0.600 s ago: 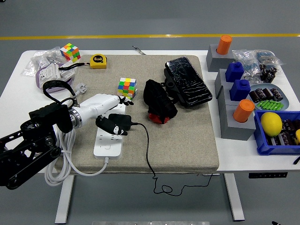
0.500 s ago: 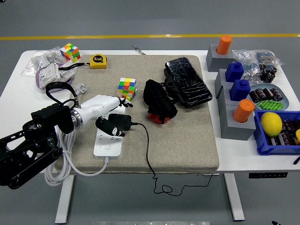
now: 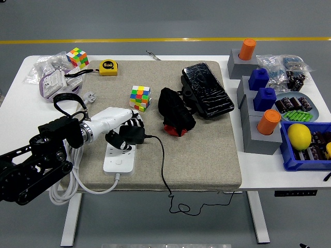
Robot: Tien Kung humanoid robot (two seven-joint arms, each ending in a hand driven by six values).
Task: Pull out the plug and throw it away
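A black plug [image 3: 133, 135] with a thin black cable [image 3: 163, 170] sits at the top of a white power strip [image 3: 118, 158] on the beige mat. My left hand [image 3: 123, 132] has a white shell and black fingers, and those fingers are curled around the plug. The cable runs right from the plug, then down over the mat's front edge and off the table. The strip's thick white cord [image 3: 75, 178] loops at the left. My right arm is out of view.
A Rubik's cube [image 3: 140, 96] lies just above the hand, a black pouch with red trim [image 3: 176, 111] to its right. A second cube [image 3: 77, 57], yellow tape measure [image 3: 108, 67] and bagged parts sit far left. Grey blocks and a blue bin [image 3: 305, 155] line the right side.
My left hand has closed more tightly around the plug and turned slightly, and the arm has shifted a little to the right. The plug has not tilted in the hand.
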